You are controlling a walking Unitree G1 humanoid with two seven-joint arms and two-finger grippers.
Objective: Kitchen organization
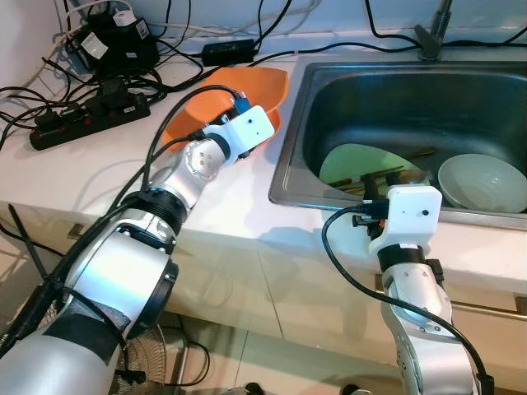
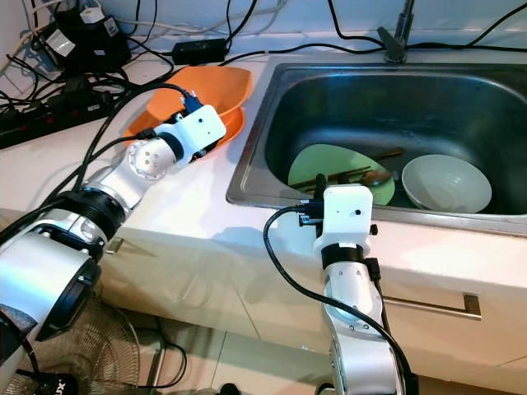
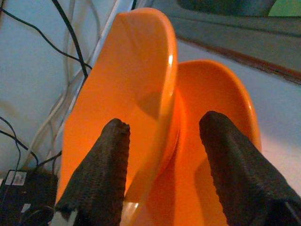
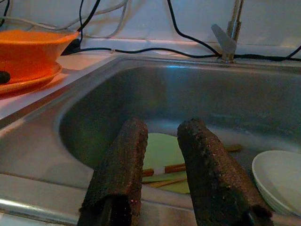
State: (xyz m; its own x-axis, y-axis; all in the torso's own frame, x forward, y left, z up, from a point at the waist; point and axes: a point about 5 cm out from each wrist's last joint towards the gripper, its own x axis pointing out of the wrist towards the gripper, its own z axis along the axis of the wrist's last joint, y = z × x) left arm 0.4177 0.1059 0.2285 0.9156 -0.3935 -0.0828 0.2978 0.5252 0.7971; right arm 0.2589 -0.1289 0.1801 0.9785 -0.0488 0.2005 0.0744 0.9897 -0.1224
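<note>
- Orange bowl (image 1: 247, 89): sitting on the orange plate (image 2: 230, 127) on the counter (image 1: 222, 206), just beside the sink's near-left rim; this pair is reading as already gathered, and not gripped.
- Left gripper (image 3: 164, 155): reaching over the counter to the orange bowl, fingers (image 3: 101, 174) spread and straddling the bowl's wall, one inside and one outside; no squeeze is showing.
- Right gripper (image 4: 162, 165): hovering at the sink's front edge, fingers (image 4: 211, 174) parted with a narrow gap, holding nothing.
- Sink (image 1: 329, 90): still holding a pale green plate (image 2: 329, 160), wooden chopsticks (image 2: 354, 173) lying across it, and a white bowl (image 1: 482, 183) toward the right side; a spoon-like piece beside the chopsticks is too small to name surely.
- Progress, as a judgement: roughly part-way; the orange ware is standing stacked outside the sink, while the sink items are remaining to be lifted out.
- Surface and room: pale counter running along a light wall; power strip (image 1: 90, 119), adapters and black cables crowding the counter's back-left corner; faucet (image 1: 436, 33) rising at the sink's back edge; a fan grille (image 2: 82, 346) is standing on the floor below, a drawer handle (image 2: 436, 306) running across the cabinet front.
</note>
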